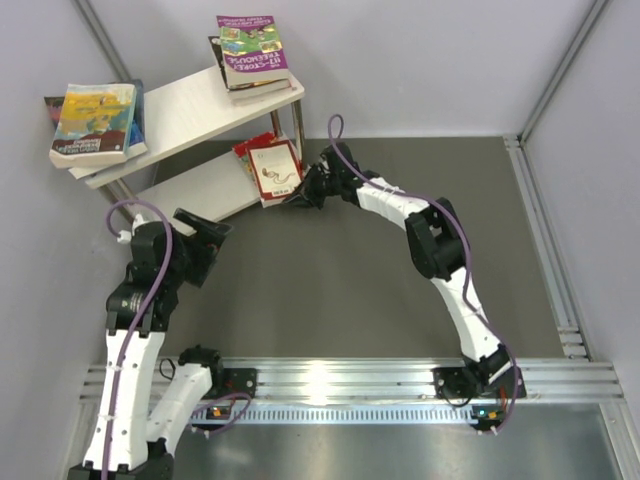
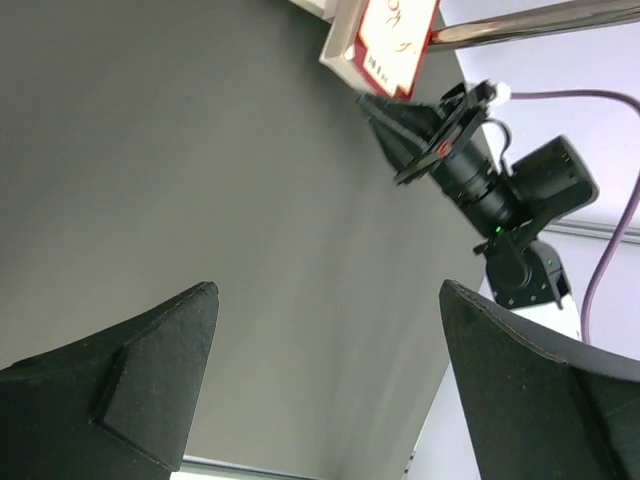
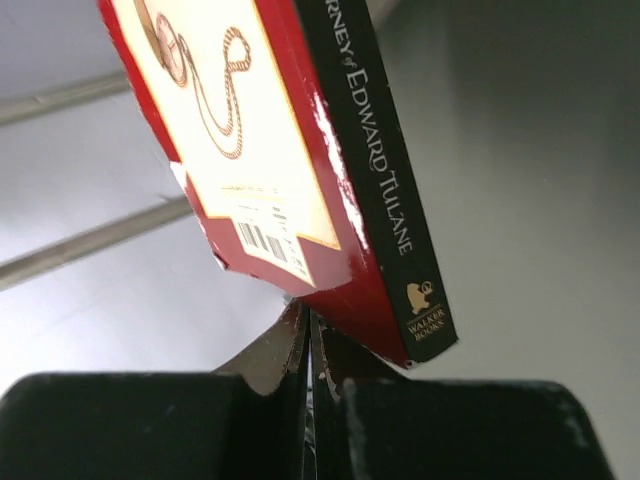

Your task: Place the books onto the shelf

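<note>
Noting the red book (image 1: 272, 168) at upper centre of the top view: it lies tilted at the right end of the shelf's lower board (image 1: 195, 190), one corner overhanging toward the table.

Right gripper (image 1: 305, 192) sits at that corner with its fingers pressed together. Cannot tell whether a cover edge is pinched between them.

Left gripper (image 1: 208, 232) hovers at left centre, fingers spread wide, holding nothing.

Other books lie on the upper board (image 1: 190, 115): a purple-green stack (image 1: 250, 45) at top, a yellow-blue stack (image 1: 95, 122) at upper left.

Judgement: a thick paperback, light and bendy. The glossy cover is likely slippery, and the spine edge looks scuffed. Best grasped across the spine side, where it is stiffest. A corner pinch risks sagging or slipping.
</note>
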Controlling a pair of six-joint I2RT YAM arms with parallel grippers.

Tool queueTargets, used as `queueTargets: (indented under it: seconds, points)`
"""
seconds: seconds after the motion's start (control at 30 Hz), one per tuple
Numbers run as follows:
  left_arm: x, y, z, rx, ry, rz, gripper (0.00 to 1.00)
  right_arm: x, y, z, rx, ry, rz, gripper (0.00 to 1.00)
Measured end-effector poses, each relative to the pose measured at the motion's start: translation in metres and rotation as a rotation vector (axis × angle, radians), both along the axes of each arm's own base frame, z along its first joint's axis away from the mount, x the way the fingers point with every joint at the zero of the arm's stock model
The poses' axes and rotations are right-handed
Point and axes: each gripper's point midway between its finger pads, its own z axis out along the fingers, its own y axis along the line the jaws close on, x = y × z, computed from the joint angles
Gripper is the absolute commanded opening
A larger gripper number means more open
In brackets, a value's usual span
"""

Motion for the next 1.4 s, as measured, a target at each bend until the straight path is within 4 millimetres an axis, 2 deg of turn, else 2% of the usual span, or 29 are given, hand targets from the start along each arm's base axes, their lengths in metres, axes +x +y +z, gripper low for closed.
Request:
queueTargets:
  seconds: [0.2,0.33,0.43,0.6,0.7,0.8,0.87,0.93,1.03,1.1,1.17,1.27,1.33,1.4]
  points:
    - [-0.013,0.004,0.002,0.024,0.019,0.001,0.97,0.033,0.021,0.010,0.077,0.006,-0.060,0.00]
    - [-0.017,0.006,0.004,0.038,0.023,0.005,0.97,0.048,0.026,0.005,0.109,0.028,-0.101,0.00]
    - [-0.020,0.007,0.001,0.048,0.040,0.004,0.97,0.053,0.024,0.000,0.113,0.051,-0.125,0.01]
    - [-0.021,0.007,0.001,0.053,0.039,0.000,0.98,0.050,0.017,-0.007,0.117,0.045,-0.118,0.12]
    - [-0.021,0.007,-0.004,0.064,0.048,-0.007,0.98,0.030,0.001,-0.021,0.073,0.061,-0.096,0.15]
    - [-0.022,0.008,-0.012,0.080,0.063,-0.017,0.98,0.000,-0.022,-0.016,0.036,0.058,-0.059,0.17]
    - [-0.023,0.009,-0.015,0.097,0.069,-0.025,0.98,-0.021,-0.039,0.004,0.031,0.029,-0.036,0.20]
    - [-0.023,0.010,-0.017,0.117,0.071,-0.034,0.99,-0.039,-0.058,0.036,0.037,-0.043,-0.013,0.22]
    - [-0.022,0.016,-0.021,0.174,0.077,-0.042,0.99,-0.066,-0.090,0.098,0.034,-0.195,0.016,0.28]
    - [-0.020,0.020,-0.025,0.214,0.094,-0.046,0.99,-0.087,-0.111,0.138,0.030,-0.319,0.029,0.36]
    - [-0.016,0.024,-0.032,0.257,0.120,-0.052,0.99,-0.112,-0.132,0.170,0.012,-0.431,0.036,0.44]
    - [-0.008,0.030,-0.038,0.311,0.138,-0.058,0.99,-0.151,-0.163,0.195,-0.034,-0.545,0.041,0.51]
    - [-0.002,0.035,-0.043,0.348,0.143,-0.051,0.99,-0.172,-0.182,0.202,-0.075,-0.592,0.035,0.56]
    - [0.002,0.041,-0.046,0.382,0.138,-0.036,0.99,-0.192,-0.202,0.204,-0.124,-0.626,0.022,0.66]
